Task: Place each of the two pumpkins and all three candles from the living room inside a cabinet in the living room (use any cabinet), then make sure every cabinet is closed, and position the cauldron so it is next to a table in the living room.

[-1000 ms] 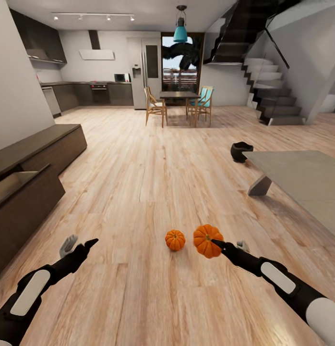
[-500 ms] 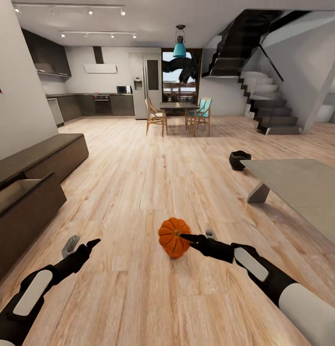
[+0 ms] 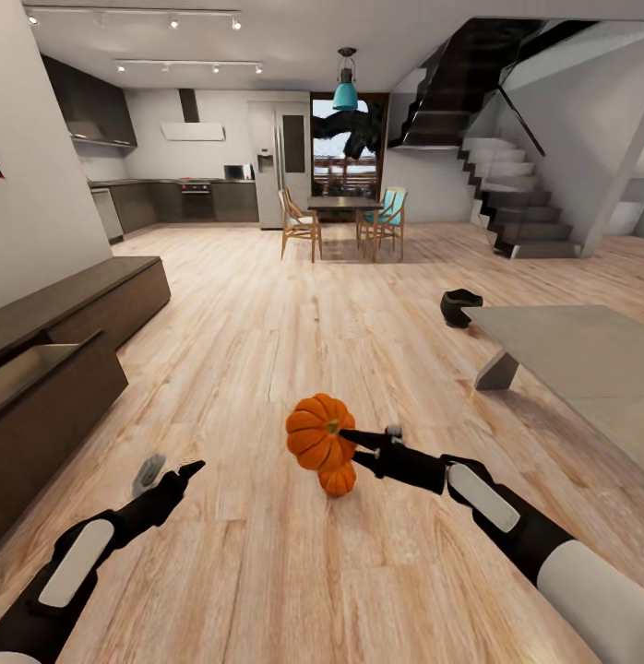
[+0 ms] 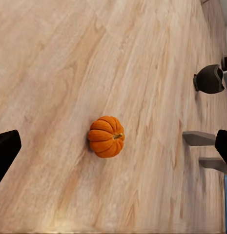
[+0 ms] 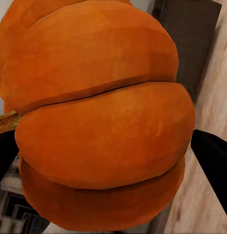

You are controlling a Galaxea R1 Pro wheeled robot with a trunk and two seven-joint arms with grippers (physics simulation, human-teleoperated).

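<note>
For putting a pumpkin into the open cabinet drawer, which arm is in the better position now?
The right: its gripper already holds a pumpkin above the floor. The left gripper is open and empty, though nearer the open drawer.

Left arm (image 3: pixel 77 576) and right arm (image 3: pixel 506 516): matte black jointed links, each bearing an elongated white oval forearm panel; right arm's near segment white. Grippers: slim black tapered fingers.
</note>
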